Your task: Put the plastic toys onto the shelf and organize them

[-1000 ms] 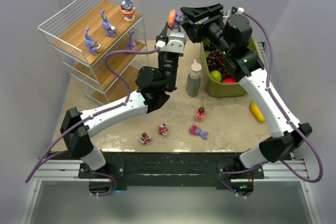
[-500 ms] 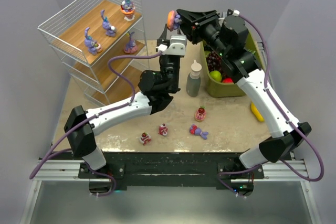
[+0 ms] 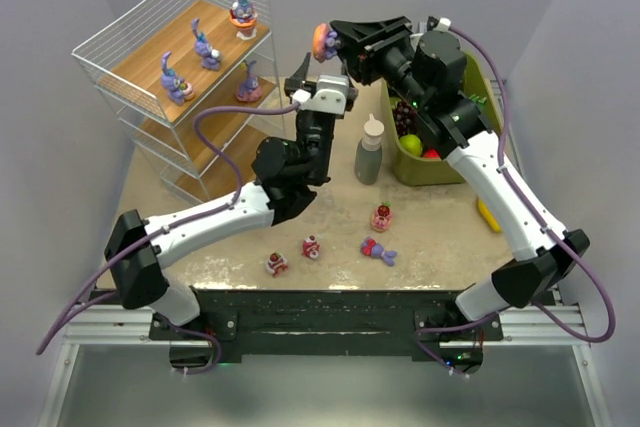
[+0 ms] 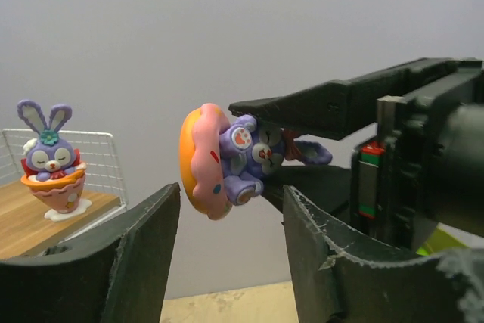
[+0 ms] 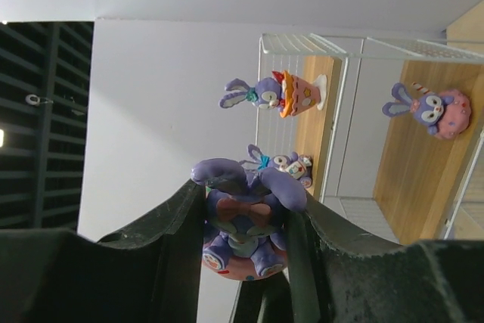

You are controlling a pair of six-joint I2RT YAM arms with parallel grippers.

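A purple bunny on a pink ring base (image 3: pixel 326 40) hangs in the air right of the shelf (image 3: pixel 110 42), with my right gripper (image 3: pixel 337 39) shut on it. The right wrist view shows the bunny (image 5: pixel 246 221) squeezed between the right gripper's (image 5: pixel 246 194) two fingers. My left gripper (image 3: pixel 318 69) stands open just under it; in its own view the bunny (image 4: pixel 227 158) floats above the left gripper's (image 4: pixel 231 194) gap, untouched. Several bunnies (image 3: pixel 205 47) stand on the shelf's boards. Two red-and-white cakes (image 3: pixel 312 246), another cake (image 3: pixel 381 217) and a lying bunny (image 3: pixel 379 250) rest on the table.
An olive-green bin (image 3: pixel 440 165) with grapes and other fake fruit sits at the right under the right arm. A small bottle (image 3: pixel 370 150) stands beside it. A yellow banana (image 3: pixel 489 214) lies near the table's right edge.
My left gripper's jaws have spread and come off the bunny, dropping slightly below it. The right gripper has shut on the bunny and carried it a little to the left.
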